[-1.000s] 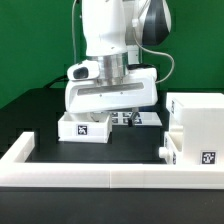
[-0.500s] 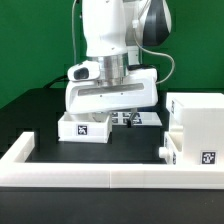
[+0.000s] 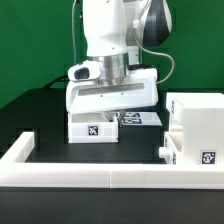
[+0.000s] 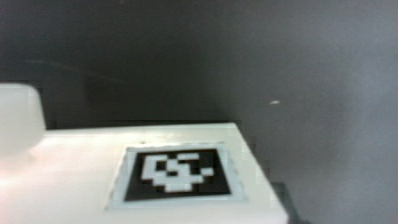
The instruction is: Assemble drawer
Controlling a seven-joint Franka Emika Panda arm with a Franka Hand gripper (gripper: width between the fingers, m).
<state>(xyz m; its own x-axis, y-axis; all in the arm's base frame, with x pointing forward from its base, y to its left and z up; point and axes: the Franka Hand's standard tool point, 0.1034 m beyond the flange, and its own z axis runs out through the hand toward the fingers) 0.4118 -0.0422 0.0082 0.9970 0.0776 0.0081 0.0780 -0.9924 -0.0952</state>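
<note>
A small white drawer part (image 3: 94,128) with a black marker tag on its front lies on the black table, right under my gripper (image 3: 106,112). The fingers show below the wide white hand, one inside the part and one outside, closing on its right wall. In the wrist view the same white part (image 4: 80,150) fills the near field, with its tag (image 4: 175,172) close and no fingers showing. A large white drawer housing (image 3: 195,125) with a tag stands at the exterior view's right.
A long white frame (image 3: 100,178) runs along the front of the table and turns back on the exterior view's left. The marker board (image 3: 143,118) lies behind the gripper. A small white knob (image 3: 163,152) sits at the housing's lower corner.
The small white part has shifted toward the exterior view's right, further under the hand. The arm itself looks almost unmoved.
</note>
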